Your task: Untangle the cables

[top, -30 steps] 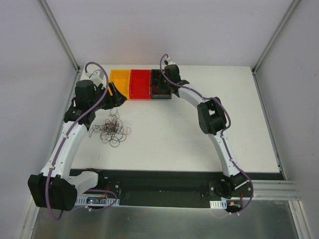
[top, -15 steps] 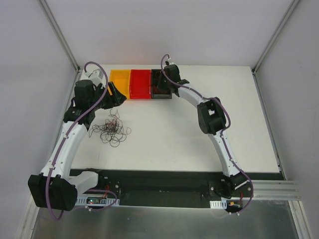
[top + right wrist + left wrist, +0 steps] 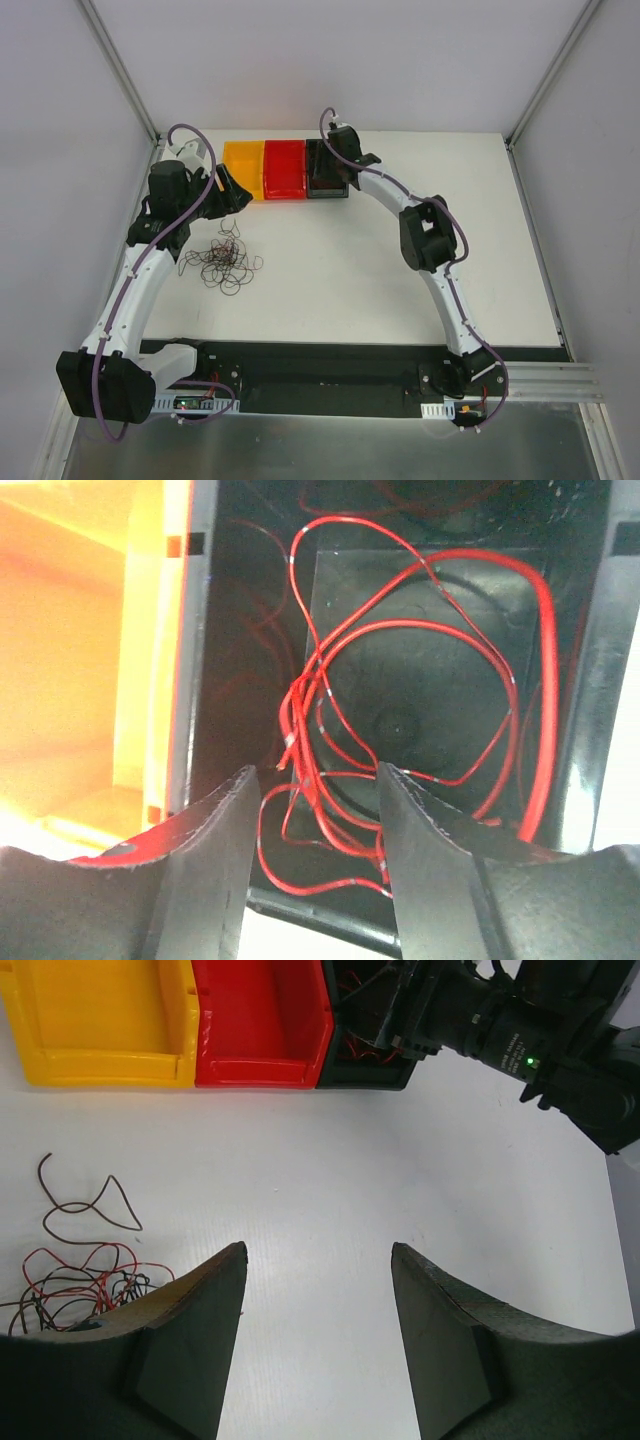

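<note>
Three bins: one yellow bin [image 3: 100, 1020], one red bin [image 3: 260, 1020], one black bin [image 3: 365, 1072]. Two arms [image 3: 140, 280] [image 3: 440, 290]. Two cable bunches [image 3: 222, 264] [image 3: 400, 680], strands uncountable.

White bench [image 3: 340, 285], matte, inside a pale-walled enclosure. 2 aluminium corner posts [image 3: 118, 68] rise slanting from the far corners of the bench.

3 open-top bins stand in 1 row at the far edge, left of centre, touching side to side:
- yellow bin [image 3: 242, 165] on the left
- red bin [image 3: 284, 170] in the middle
- black bin [image 3: 325, 190] on the right

In the left wrist view, the yellow and red ones each show a lowered front lip facing the near side.

A black mounting strip [image 3: 330, 362] runs along the near edge of the bench. An aluminium rail [image 3: 550, 380] lies at its right end. Nearer still is a brushed metal sheet [image 3: 330, 450].
</note>
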